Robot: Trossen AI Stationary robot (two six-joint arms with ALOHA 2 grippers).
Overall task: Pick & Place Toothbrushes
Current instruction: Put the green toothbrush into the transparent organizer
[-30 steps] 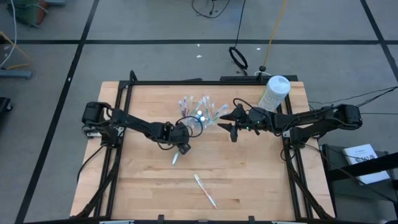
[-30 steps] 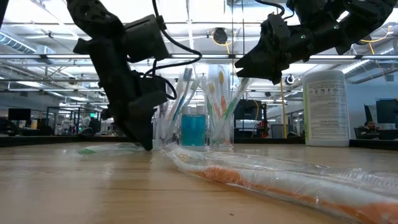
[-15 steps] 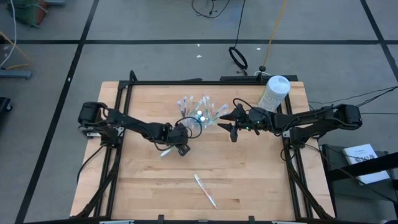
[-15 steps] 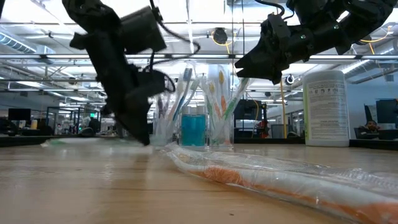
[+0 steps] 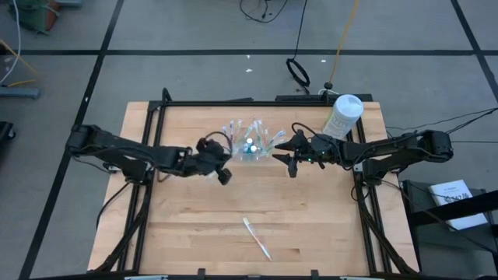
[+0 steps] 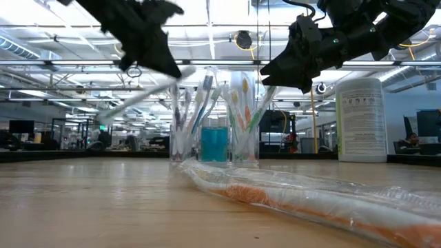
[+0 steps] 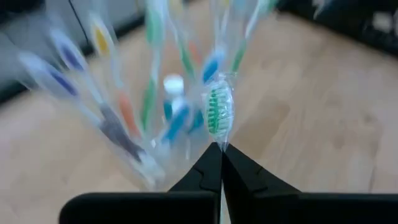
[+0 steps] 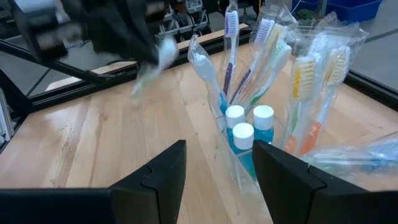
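Since a second ago the left gripper (image 5: 220,173) has closed on the wrapped green toothbrush (image 7: 219,112) that lay on the wood and lifted it off the table; in the left wrist view its fingers (image 7: 211,168) are pinched together on the wrapper, the green-bristled head sticking up just past the tips. In the low view the brush (image 6: 141,96) now hangs tilted in the air, beside the clear cups of toothbrushes (image 6: 213,117) and the small blue white-capped tubes (image 8: 244,134) among them. The right gripper (image 8: 217,168) has not moved: its jaws stand wide apart and empty, close to the same cups. An orange wrapped toothbrush (image 5: 256,237) lies on the table (image 5: 187,233), well apart from both jaws. The white canister (image 6: 361,118) carries print too small to read.
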